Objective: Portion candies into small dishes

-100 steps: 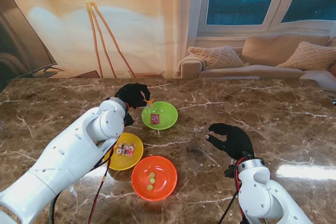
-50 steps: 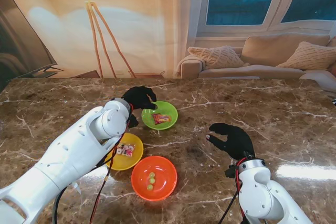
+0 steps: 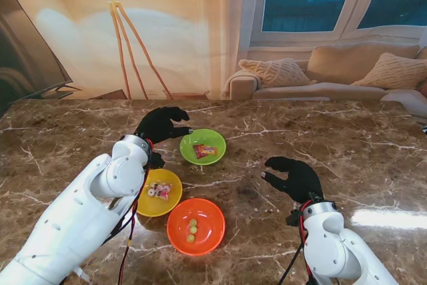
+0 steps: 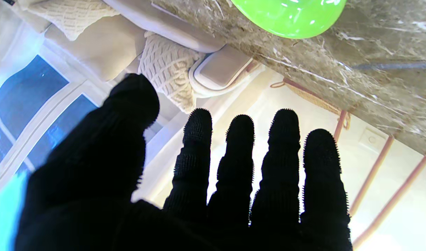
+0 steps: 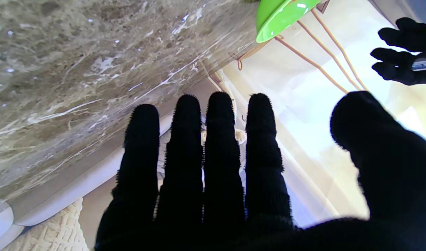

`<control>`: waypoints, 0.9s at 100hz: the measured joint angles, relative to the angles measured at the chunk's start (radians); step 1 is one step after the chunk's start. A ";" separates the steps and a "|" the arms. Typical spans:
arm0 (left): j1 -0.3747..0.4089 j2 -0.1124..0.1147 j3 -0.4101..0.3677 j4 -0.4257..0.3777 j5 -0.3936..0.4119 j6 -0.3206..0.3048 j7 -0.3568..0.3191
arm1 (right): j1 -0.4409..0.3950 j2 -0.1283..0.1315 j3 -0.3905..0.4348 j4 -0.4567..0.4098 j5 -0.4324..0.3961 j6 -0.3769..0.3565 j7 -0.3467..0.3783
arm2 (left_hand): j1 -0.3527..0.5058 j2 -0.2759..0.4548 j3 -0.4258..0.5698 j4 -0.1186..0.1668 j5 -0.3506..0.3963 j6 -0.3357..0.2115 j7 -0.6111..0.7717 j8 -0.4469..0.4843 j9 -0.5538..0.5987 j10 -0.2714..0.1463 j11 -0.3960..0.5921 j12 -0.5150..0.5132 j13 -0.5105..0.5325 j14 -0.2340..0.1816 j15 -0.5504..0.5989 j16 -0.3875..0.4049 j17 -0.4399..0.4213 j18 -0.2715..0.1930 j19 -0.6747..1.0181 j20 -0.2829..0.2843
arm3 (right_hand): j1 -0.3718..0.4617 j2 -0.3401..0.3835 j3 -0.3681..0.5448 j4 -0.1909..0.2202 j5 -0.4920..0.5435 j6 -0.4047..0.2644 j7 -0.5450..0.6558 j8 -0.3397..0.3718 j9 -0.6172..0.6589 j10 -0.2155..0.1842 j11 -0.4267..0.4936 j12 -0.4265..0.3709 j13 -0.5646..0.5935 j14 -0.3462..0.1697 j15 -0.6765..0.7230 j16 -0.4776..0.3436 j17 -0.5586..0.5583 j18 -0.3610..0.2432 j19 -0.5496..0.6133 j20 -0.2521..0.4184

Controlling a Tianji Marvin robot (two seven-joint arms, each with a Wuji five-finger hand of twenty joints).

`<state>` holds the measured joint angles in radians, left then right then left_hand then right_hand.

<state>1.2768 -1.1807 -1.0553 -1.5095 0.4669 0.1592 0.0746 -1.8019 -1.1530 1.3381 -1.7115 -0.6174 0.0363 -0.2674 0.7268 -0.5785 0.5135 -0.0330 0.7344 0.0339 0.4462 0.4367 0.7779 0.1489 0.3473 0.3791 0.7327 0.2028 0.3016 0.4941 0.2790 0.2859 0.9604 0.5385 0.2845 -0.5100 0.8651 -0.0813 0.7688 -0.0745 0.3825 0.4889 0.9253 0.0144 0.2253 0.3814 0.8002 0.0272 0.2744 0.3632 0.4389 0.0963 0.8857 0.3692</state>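
Left robot hand [image 4: 206,181] spread, empty; only the stand view shows candies [image 3: 203,151] inside green dish [image 3: 215,139].

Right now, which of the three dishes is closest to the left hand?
The green dish. It sits just right of the left hand, holding wrapped candies. The yellow dish and orange dish lie nearer to me.

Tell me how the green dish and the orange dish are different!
The green dish sits farther from me, beside the left hand; the orange dish sits nearest to me. The green dish holds red and orange wrapped candy; the orange dish holds three small yellow-green candies in a line. The orange dish also looks a little bigger. Both are round, shallow and resting upright on the marble table.
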 measured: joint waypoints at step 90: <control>0.404 0.037 -0.152 -0.164 0.000 -0.314 0.061 | 0.029 0.034 0.014 -0.001 -0.020 -0.133 0.145 | -0.114 0.267 -0.377 0.136 -0.140 0.073 -0.271 -0.173 -0.311 0.015 -0.158 -0.143 -0.378 -0.084 -0.165 -0.235 -0.295 -0.174 -0.349 -0.218 | -0.126 0.076 -0.138 0.012 -0.115 0.011 -0.103 -0.037 -0.150 0.000 -0.080 -0.068 -0.063 -0.004 -0.082 -0.052 -0.041 -0.032 -0.055 -0.043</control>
<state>1.6804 -1.1439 -1.2078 -1.6738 0.4669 -0.1544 0.1358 -1.7726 -1.1195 1.3523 -1.7129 -0.6373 -0.0965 -0.1227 0.6129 -0.3110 0.1368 0.1029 0.5945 0.1065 0.1752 0.2636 0.4672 0.1639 0.1891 0.2356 0.3552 0.1190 0.1371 0.2593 -0.0158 0.1117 0.6113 0.3201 0.1583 -0.4340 0.7275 -0.0691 0.6540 -0.0638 0.2795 0.4522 0.7755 0.0146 0.1450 0.3137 0.7376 0.0228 0.1926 0.3109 0.3981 0.0647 0.8306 0.3267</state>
